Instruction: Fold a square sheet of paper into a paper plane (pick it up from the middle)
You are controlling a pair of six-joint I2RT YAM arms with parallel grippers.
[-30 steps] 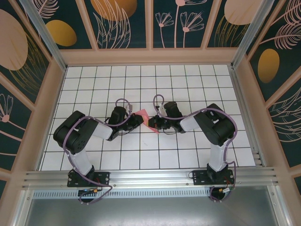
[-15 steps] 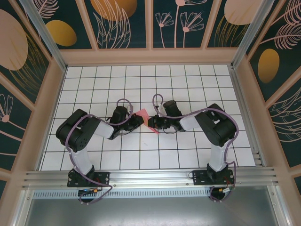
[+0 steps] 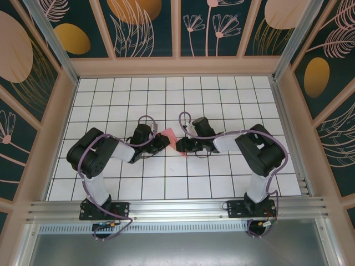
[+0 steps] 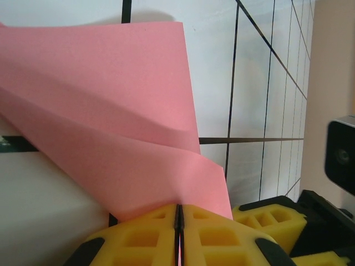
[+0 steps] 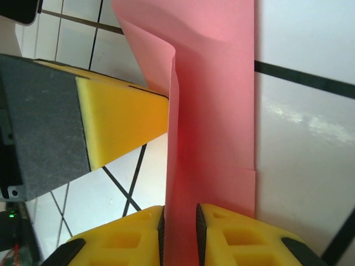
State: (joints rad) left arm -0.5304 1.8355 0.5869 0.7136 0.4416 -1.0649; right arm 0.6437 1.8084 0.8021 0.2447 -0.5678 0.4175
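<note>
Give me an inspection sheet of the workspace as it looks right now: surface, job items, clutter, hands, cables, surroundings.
Surface: white tiled table with dark grid lines.
Job's things: pink paper, partly folded, held between the two hands at mid-table.
Clutter: nothing seen.
Hands: left hand shut on the paper's edge; right hand with jaws slightly apart and the paper running between them.
Cables: purple cable looped along each arm, off the paper.
Surroundings: wooden-framed walls with floral panels; metal rail at the near edge.
</note>
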